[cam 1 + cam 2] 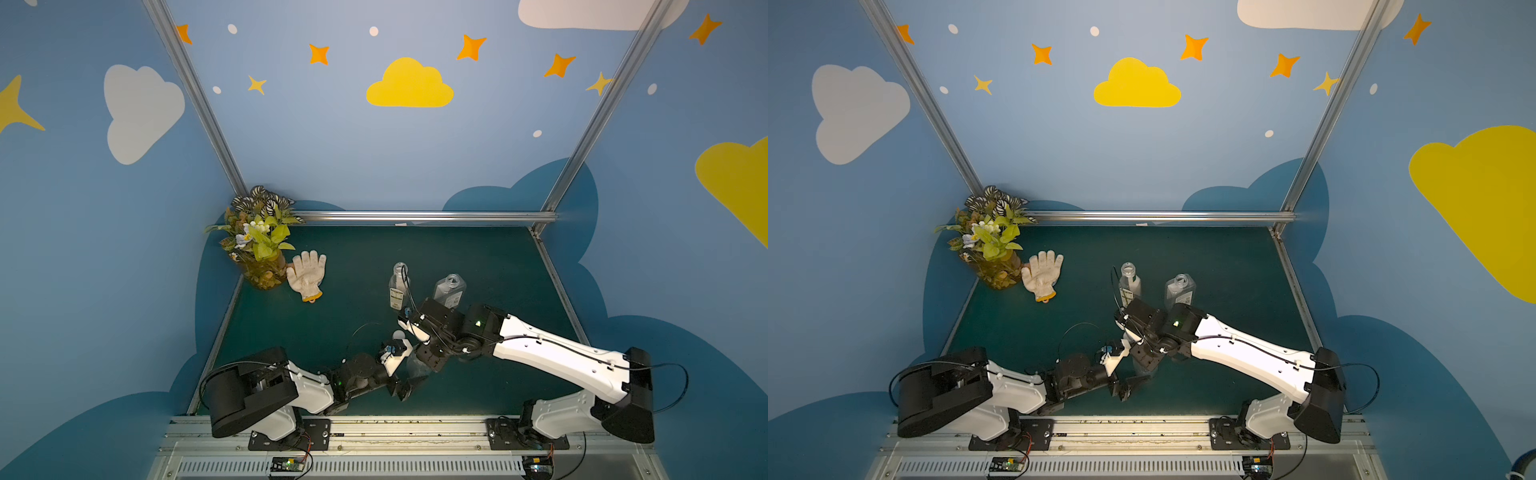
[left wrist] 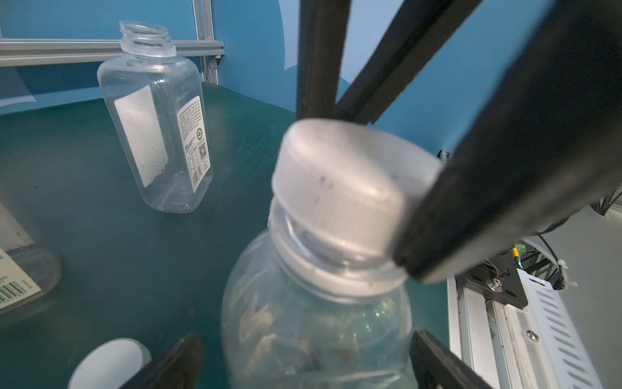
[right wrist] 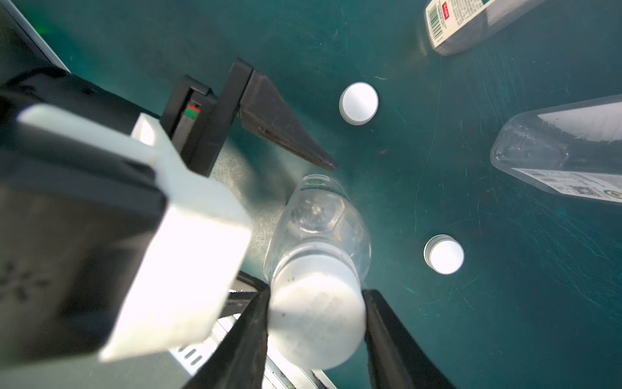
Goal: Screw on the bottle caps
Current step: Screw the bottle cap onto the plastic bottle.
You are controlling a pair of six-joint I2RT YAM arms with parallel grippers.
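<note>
left pincer (image 2: 303, 360): mine, spread wide astride the round bottle (image 2: 313, 320) standing on the desk (image 2: 101, 235).
right pincer (image 3: 316, 303): my jaws flank its cap (image 3: 316, 323) closely; gripping or not, I cannot tell.

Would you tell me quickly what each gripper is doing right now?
Left gripper: open, either side of the round bottle.
Right gripper: closed on its cap.
</note>
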